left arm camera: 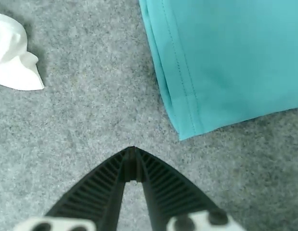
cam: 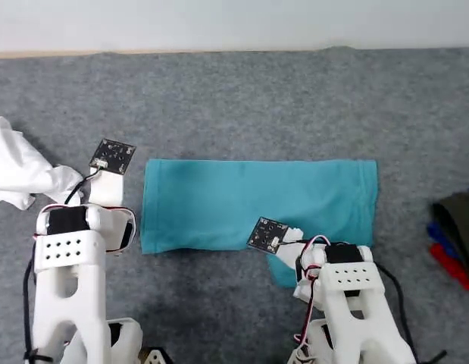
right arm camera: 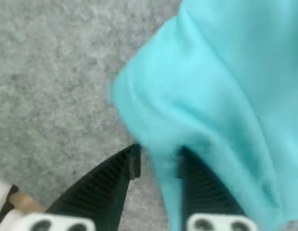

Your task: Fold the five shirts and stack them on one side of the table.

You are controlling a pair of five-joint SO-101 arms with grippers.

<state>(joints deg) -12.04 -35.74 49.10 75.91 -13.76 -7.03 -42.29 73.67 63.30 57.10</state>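
Note:
A teal shirt [cam: 257, 201] lies folded into a long band across the middle of the grey table [cam: 234, 98]. My right gripper [right arm camera: 157, 163] is at its near edge, right of centre, with a fold of the teal shirt [right arm camera: 226, 96] bunched between its black fingers [right arm camera: 121, 175], closing on the cloth. A teal flap [cam: 282, 271] sticks out beside the right arm [cam: 348, 280]. My left gripper [left arm camera: 132, 153] is shut and empty, hovering over bare table just off the teal shirt's left corner [left arm camera: 187, 122]. The left arm [cam: 67, 243] stands at the table's left.
A crumpled white shirt [cam: 18, 171] lies at the far left, its edge [left arm camera: 14, 62] near my left gripper. Dark, blue and red garments [cam: 454, 231] sit piled at the right edge. A pale wall [cam: 234, 23] borders the far side.

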